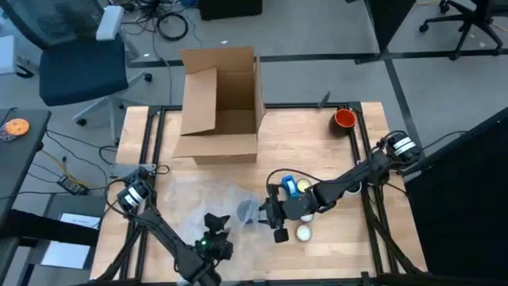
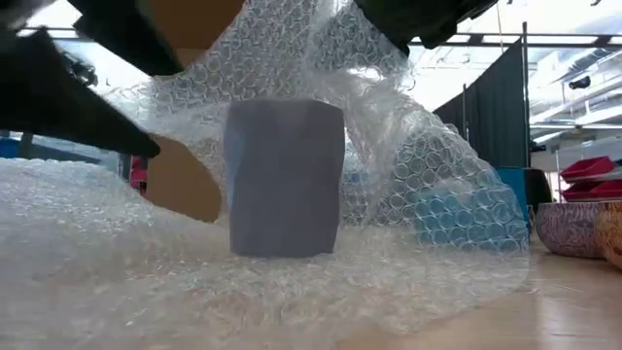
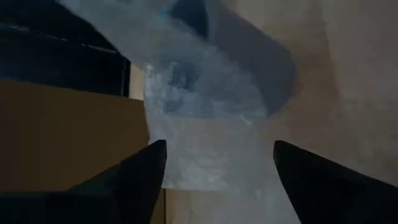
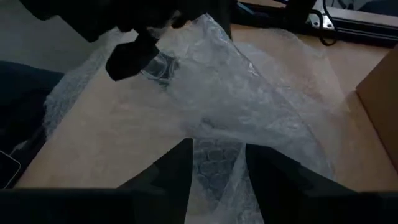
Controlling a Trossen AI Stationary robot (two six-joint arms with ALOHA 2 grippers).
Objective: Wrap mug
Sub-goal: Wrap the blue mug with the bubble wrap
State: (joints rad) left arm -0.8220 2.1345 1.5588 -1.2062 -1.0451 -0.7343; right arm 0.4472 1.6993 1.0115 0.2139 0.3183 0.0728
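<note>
A grey-blue mug (image 2: 285,178) stands upright on a sheet of clear bubble wrap (image 2: 408,194) near the table's front middle; from above the mug (image 1: 248,210) shows at the sheet's right end. My right gripper (image 1: 272,213) is just right of the mug, shut on the wrap (image 4: 214,158), which rises behind and over the mug. At the sheet's near side my left gripper (image 1: 216,224) is open; its fingers (image 3: 149,171) stand either side of a strip of wrap (image 3: 205,124), and I cannot tell whether they touch it. My right gripper pinches the bubble wrap between its two fingers (image 4: 177,171) at a gathered part of its right end (image 4: 216,140); one layer or several, I cannot tell. This end is lifted off the table and rises steeply beside the mug (image 2: 330,58), while the rest lies flat.
An open cardboard box (image 1: 222,103) stands at the far middle of the table. A red bowl (image 1: 344,119) is at the far right. A blue and yellow object (image 1: 294,187) and a white ball (image 1: 304,233) lie beside my right arm. Bowls (image 2: 573,228) show at the right.
</note>
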